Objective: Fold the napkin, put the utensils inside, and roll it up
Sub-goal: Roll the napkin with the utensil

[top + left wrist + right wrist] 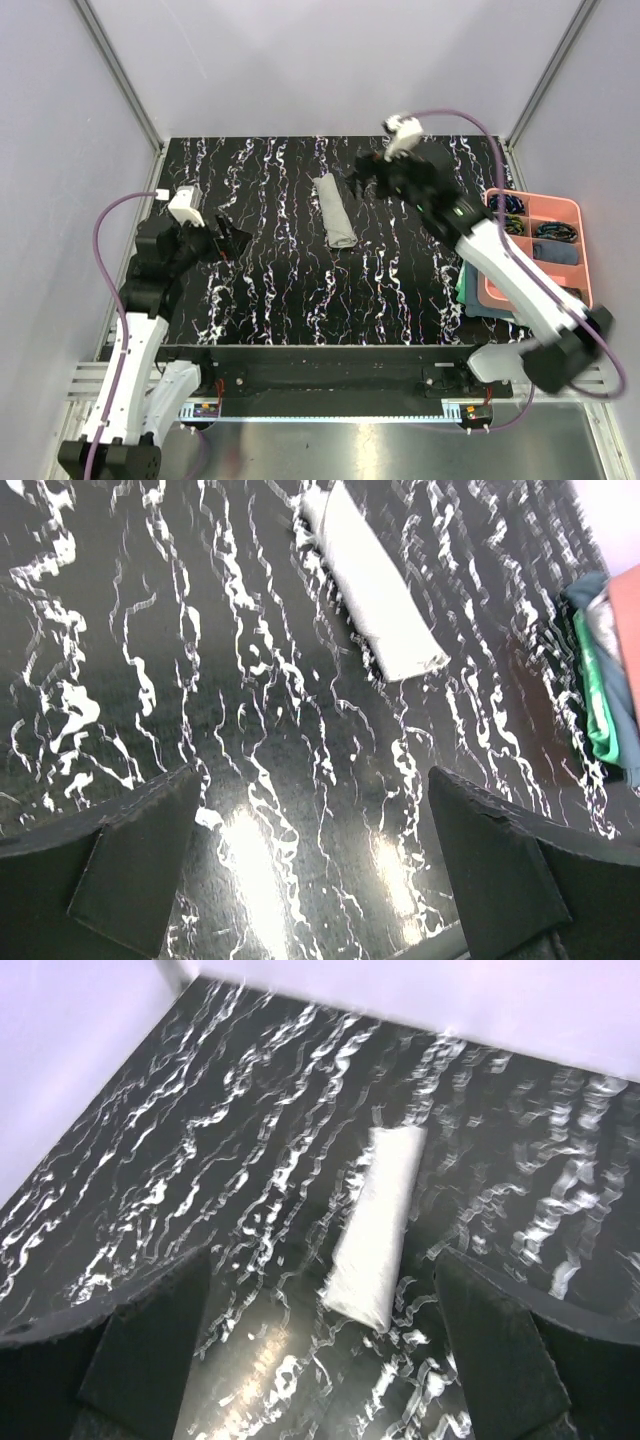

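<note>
A: Largest item?
B: Table (pixel 270 300), black marble pattern with white veining, filling the middle of the overhead view.

A: Next?
B: Tray (pixel 540 195), pink, with compartments, at the right edge of the table. It holds small dark items, too small to name.

A: Cloths?
B: Folded cloths (pixel 470 290), green and teal, stacked just left of the tray and partly under the right arm.

A: Napkin?
B: Napkin (pixel 336 212), pale grey, lying as a slim roll flat on the table, upper centre of the overhead view. Nothing touches it. It sits at the top of the left wrist view (pixel 375 590) and at the centre of the right wrist view (pixel 375 1225).

A: Left gripper?
B: Left gripper (pixel 235 240), mid left of the overhead view, well apart from the napkin. Jaws are wide and hold nothing (pixel 312 780).

A: Right gripper?
B: Right gripper (pixel 365 180), just right of the napkin's far end. Jaws are wide and hold nothing (pixel 322 1260).
</note>
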Robot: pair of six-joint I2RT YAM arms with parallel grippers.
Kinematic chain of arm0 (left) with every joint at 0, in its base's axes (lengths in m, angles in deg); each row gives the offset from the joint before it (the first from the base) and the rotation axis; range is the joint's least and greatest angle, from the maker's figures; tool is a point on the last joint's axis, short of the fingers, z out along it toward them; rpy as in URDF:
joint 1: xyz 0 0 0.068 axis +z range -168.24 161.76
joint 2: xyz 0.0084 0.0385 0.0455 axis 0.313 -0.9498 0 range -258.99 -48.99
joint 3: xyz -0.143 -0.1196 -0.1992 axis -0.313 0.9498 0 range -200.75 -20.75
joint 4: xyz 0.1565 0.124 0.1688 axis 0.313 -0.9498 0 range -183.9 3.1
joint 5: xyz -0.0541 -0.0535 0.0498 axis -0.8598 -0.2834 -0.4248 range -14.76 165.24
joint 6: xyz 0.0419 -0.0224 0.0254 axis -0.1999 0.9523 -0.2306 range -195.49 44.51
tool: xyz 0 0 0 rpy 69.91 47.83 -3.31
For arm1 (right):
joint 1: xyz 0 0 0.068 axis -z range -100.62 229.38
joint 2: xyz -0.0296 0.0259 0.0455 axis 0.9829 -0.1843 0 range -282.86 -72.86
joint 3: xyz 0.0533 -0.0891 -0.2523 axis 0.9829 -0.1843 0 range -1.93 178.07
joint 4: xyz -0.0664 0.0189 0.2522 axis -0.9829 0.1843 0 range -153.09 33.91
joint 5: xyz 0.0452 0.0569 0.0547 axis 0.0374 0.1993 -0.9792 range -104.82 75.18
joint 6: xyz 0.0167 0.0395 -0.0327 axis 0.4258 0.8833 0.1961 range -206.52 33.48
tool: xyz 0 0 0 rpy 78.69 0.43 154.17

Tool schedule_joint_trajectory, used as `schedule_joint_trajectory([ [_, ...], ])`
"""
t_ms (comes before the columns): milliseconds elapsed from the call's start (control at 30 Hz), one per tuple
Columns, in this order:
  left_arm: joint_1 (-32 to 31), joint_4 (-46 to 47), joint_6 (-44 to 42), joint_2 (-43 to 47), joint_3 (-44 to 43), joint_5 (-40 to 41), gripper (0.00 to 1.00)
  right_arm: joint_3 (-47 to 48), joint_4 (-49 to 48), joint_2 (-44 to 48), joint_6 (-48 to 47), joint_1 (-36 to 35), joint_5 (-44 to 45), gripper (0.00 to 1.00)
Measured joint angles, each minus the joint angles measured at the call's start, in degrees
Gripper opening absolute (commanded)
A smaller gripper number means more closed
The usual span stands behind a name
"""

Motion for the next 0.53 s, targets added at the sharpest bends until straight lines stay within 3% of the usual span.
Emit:
schedule_joint_trajectory([
  [200, 0.00, 1.66, 0.11, 4.92, 1.99, 0.55, 0.99, -24.61, -9.51, 18.53, 0.70, 0.00, 8.24, 1.00],
  [400, 0.00, 2.89, 0.17, 5.99, 2.69, 1.05, 0.99, -39.60, -8.85, 20.46, 1.92, 0.00, 12.35, 1.00],
  [533, 0.00, 3.02, 0.17, 6.73, 3.17, 1.51, 0.99, -41.35, -9.29, 23.41, 2.19, 0.00, 14.10, 1.00],
])
